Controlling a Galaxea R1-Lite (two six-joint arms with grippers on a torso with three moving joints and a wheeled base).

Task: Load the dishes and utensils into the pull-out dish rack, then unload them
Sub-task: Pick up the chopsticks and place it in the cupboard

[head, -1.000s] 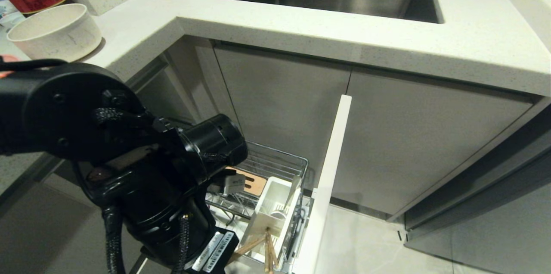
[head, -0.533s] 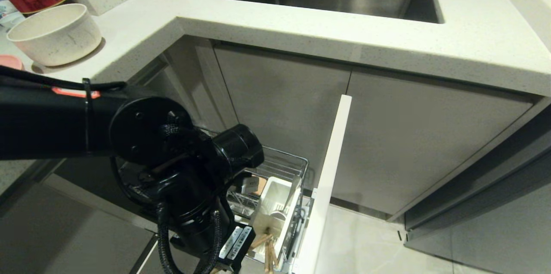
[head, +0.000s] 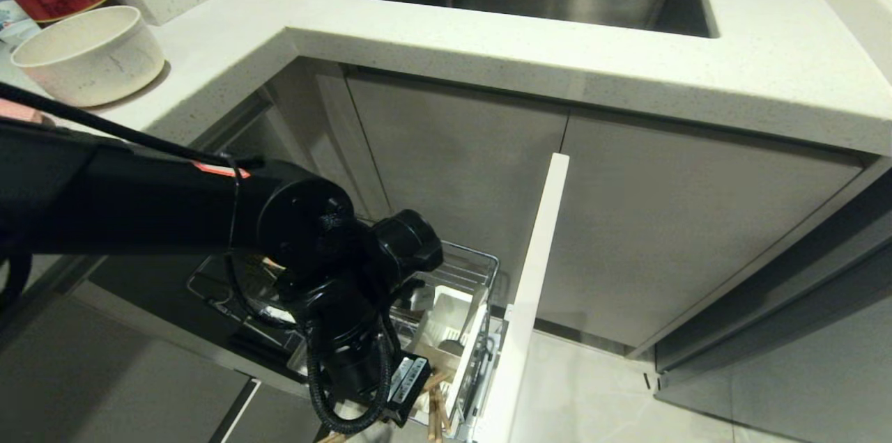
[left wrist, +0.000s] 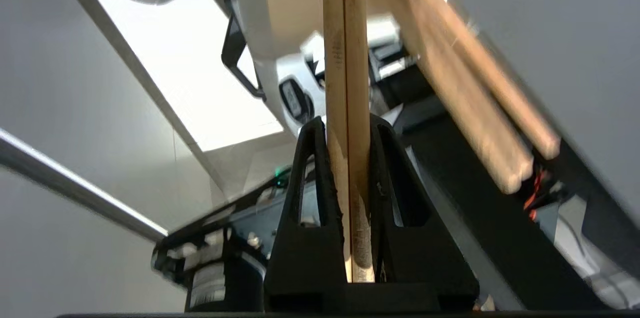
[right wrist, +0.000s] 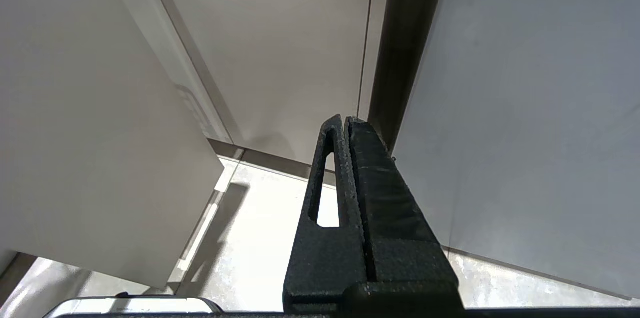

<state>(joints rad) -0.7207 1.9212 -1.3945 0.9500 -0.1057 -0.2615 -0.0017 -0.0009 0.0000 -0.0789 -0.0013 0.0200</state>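
Left gripper [left wrist: 347, 125] pinches 2 chopsticks [left wrist: 345, 58] tightly.

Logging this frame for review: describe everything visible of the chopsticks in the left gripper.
The chopsticks are a pair of light, bare wooden sticks with visible grain, lying side by side and touching along their length. The left gripper is shut on them, black fingers pressing both sides, blunt ends down between the fingers. They run straight up past the white holder in the rack. More wooden sticks slant beside them, apart.
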